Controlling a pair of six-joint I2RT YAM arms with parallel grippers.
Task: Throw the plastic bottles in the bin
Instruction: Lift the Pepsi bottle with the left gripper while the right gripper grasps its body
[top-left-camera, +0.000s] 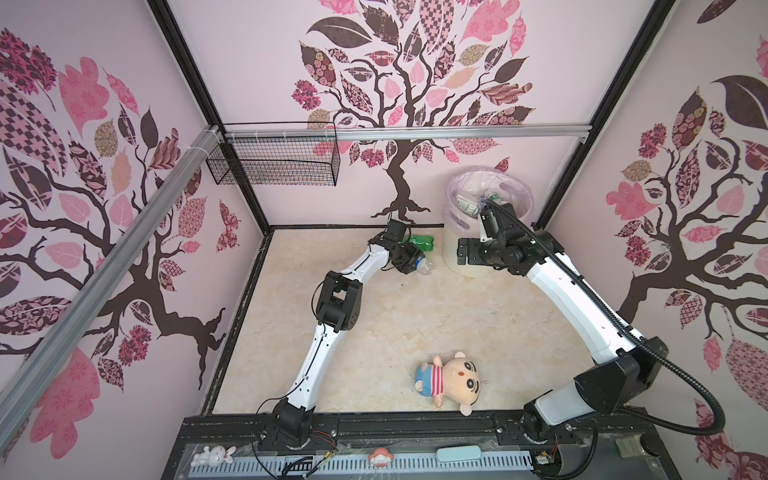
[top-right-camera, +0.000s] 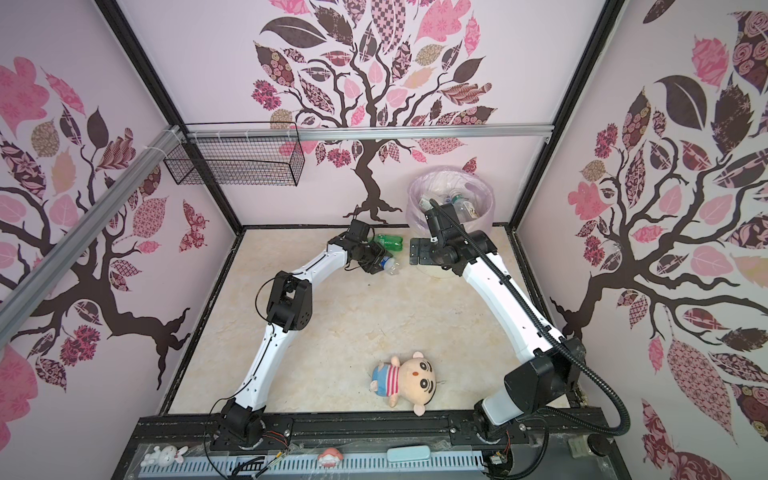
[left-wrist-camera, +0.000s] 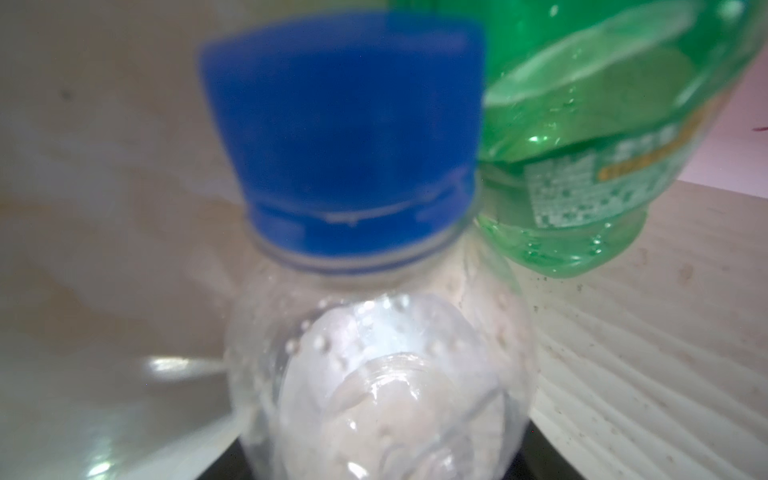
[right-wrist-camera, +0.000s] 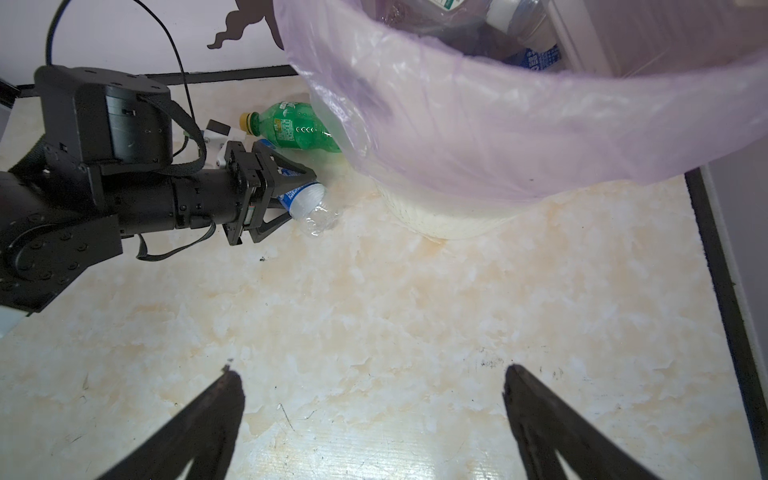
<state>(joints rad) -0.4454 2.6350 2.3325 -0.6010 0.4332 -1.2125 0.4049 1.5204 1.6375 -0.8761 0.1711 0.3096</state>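
left gripper (right-wrist-camera: 300, 194): at about 12 o'clock on the floor in both top views. Its jaws are narrowed around the clear bottle (right-wrist-camera: 309, 203), one finger on each side of the blue label, and they're still closing.
clear bottle: lying on its side on the floor (top-left-camera: 415, 332). The left wrist view is filled by its blue cap (left-wrist-camera: 340, 137).
green bottle (top-left-camera: 420, 242): also on its side, just behind the clear one, with its yellow cap pointing away from the bin. Can't tell if the two touch.
bin (top-left-camera: 451, 249): at 1 o'clock, pink bag (right-wrist-camera: 540, 124) over the rim. There's a pile of bottles (top-right-camera: 457, 203) inside.
right gripper (right-wrist-camera: 372, 372): fingers spread wide with nothing between them, hanging over bare floor right by the bin.
plush doll (top-left-camera: 451, 380): flat at 6 o'clock, well apart from everything.
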